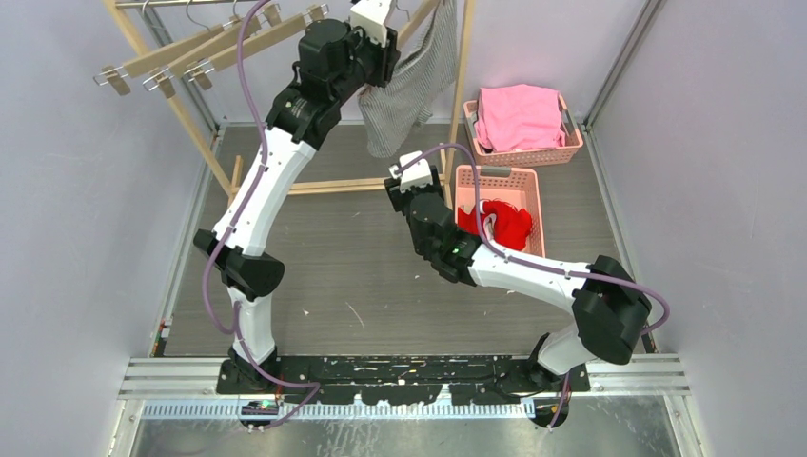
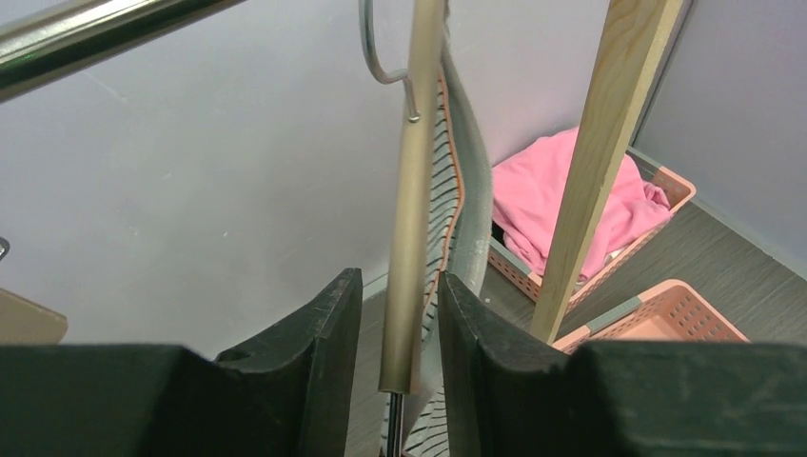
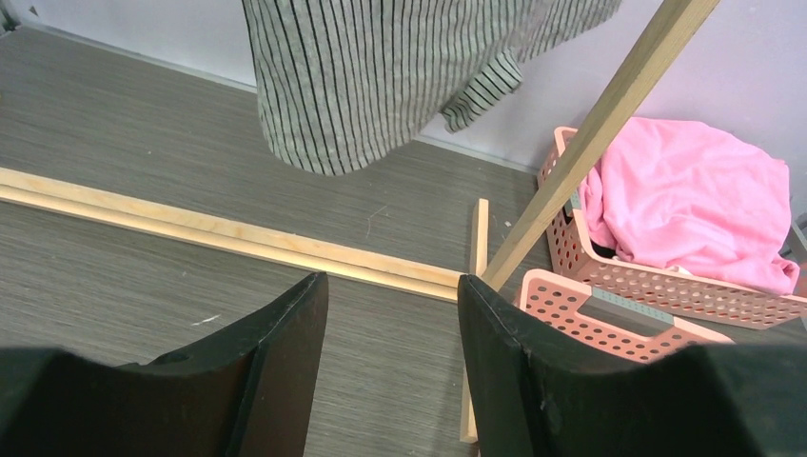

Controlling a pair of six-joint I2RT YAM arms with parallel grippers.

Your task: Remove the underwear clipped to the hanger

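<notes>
The striped underwear (image 1: 411,93) hangs clipped to its hanger (image 2: 409,238), seemingly the last one left. The red underwear (image 1: 497,225) lies in the near basket (image 1: 497,172) (cream piece probably hidden). The left fingers (image 2: 324,338) straddle the hanger unclamped; the right fingers (image 3: 285,347) gape empty.

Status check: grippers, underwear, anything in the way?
Left gripper open, jaws straddling the hanger. Right gripper open, empty. Striped underwear not yet off. Rack post close beside.

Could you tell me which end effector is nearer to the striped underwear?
Left. The left end effector straddles the hanger bar beside the striped underwear; the right end effector hangs lower, apart from it.
</notes>
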